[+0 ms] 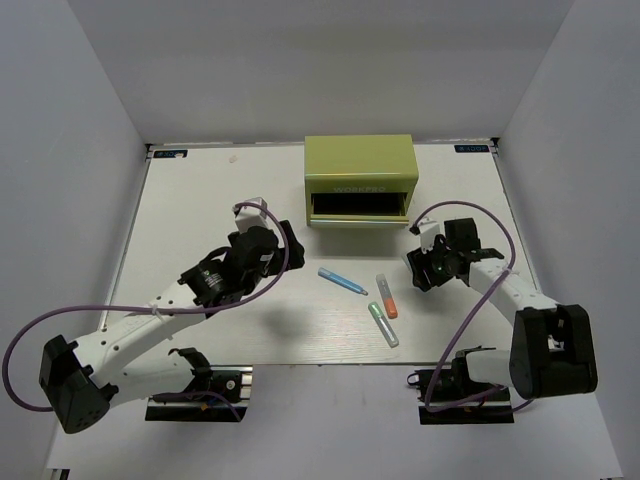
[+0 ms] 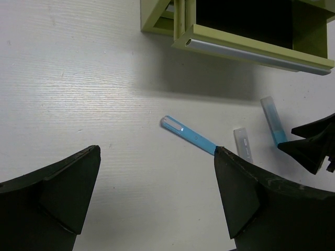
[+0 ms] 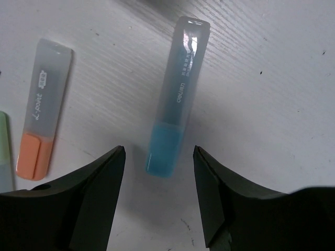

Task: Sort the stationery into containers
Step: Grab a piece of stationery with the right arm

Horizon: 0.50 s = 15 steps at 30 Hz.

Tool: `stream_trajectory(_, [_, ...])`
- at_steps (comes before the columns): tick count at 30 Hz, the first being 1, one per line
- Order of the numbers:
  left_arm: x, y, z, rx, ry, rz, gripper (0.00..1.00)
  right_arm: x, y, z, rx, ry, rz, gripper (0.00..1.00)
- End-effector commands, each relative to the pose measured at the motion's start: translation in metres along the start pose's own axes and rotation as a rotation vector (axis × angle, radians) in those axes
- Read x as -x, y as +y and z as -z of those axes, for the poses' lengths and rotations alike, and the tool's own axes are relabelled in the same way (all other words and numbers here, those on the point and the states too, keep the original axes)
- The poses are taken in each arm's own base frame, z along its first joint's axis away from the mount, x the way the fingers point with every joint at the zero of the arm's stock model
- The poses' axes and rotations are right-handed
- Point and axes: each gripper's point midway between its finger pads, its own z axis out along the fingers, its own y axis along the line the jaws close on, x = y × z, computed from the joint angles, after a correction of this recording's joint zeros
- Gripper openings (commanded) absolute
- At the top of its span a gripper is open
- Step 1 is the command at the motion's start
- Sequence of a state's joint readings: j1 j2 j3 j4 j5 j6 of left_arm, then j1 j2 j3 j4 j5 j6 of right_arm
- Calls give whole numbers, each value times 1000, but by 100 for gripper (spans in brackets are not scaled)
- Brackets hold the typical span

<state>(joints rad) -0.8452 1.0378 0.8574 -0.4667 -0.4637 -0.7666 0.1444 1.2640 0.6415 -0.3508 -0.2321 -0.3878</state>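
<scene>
- Light-blue marker (image 3: 175, 104) lay on the worktop (image 3: 272, 78) between your spread right fingers (image 3: 89, 198), untouched;
- your left fingers (image 2: 63, 193) stood wide apart above the thin blue pen (image 2: 188, 135).

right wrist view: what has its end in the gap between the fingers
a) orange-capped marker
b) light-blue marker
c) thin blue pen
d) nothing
b: the light-blue marker lies with its blue end between the fingers, which stand apart and clear of it, while the orange-capped marker lies off to one side.
</scene>
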Motion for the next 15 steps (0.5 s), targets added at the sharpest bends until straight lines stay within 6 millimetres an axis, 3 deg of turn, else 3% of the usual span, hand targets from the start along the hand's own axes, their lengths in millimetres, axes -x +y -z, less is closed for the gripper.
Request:
stream_trajectory(1, [3, -3, 0, -19, -8, 32, 100, 8, -13, -9, -55, -38, -10, 62])
stream_trajectory(8, [-18, -21, -23, -45, 65, 63, 100, -2, -18, -24, -69, 0, -18, 61])
stream_trajectory(10, [-26, -22, -32, -30, 96, 58, 100, -4, -17, -25, -59, 5, -14, 56])
stream_trajectory(15, [-24, -35, -40, -54, 99, 84, 100, -9, -8, -26, -3, 14, 47, 40])
